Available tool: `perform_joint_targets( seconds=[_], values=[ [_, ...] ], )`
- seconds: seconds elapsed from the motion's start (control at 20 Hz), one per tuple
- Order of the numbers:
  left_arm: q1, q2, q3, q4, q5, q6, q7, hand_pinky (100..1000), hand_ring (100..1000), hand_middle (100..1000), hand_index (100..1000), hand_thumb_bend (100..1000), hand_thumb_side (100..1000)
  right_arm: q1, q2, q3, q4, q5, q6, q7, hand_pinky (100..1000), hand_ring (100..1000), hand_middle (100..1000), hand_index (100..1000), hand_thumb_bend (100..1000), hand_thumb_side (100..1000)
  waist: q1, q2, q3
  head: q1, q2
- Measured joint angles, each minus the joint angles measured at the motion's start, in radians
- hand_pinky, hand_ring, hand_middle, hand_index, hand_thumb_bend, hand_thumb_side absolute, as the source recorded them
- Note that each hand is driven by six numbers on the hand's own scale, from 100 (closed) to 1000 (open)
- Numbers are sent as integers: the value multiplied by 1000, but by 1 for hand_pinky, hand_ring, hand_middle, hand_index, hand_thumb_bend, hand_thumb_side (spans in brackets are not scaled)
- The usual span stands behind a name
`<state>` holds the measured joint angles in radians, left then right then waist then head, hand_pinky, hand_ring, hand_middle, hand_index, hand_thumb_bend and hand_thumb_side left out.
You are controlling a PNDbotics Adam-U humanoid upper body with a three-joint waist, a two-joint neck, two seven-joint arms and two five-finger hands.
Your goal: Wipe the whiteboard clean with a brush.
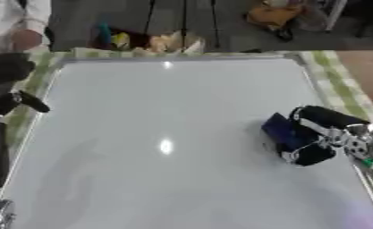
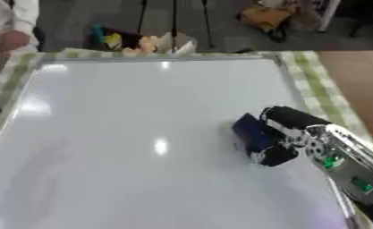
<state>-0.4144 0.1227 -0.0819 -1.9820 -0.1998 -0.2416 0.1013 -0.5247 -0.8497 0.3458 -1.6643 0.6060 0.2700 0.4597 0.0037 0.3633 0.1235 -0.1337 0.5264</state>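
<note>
Right robot hand (image 1: 318, 136) curls around the dark blue brush (image 1: 285, 131), pressing it on the whiteboard (image 1: 158, 112).
The brush looks light, rigid-backed with a soft face; best held across its back.

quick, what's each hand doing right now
left hand: at the board's left edge, fingers open and empty
right hand: shut on the dark blue brush

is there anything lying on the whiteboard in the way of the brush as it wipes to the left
Nothing visible does. The right hand holds the dark blue brush against the whiteboard near its right edge, and the surface to its left shows only light glare and faint grey smears. The left hand sits at the board's left border.
</note>
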Motion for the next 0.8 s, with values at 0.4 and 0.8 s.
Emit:
perform_joint_targets(
  seconds=[0.4, 0.8],
  values=[
    [0, 0, 0, 0, 0, 1, -1, 433, 785, 736, 691, 100, 970, 16, -1, 0, -42, -15, -18, 18, 390, 447, 253, 142, 100, 280, -1, 1, 0, 1, 0],
    [0, 0, 0, 0, 0, 1, -3, 432, 786, 737, 691, 100, 970, 45, -10, 0, -96, -28, -43, 62, 393, 451, 249, 147, 100, 309, -3, 3, 0, 1, 0]
  ],
)
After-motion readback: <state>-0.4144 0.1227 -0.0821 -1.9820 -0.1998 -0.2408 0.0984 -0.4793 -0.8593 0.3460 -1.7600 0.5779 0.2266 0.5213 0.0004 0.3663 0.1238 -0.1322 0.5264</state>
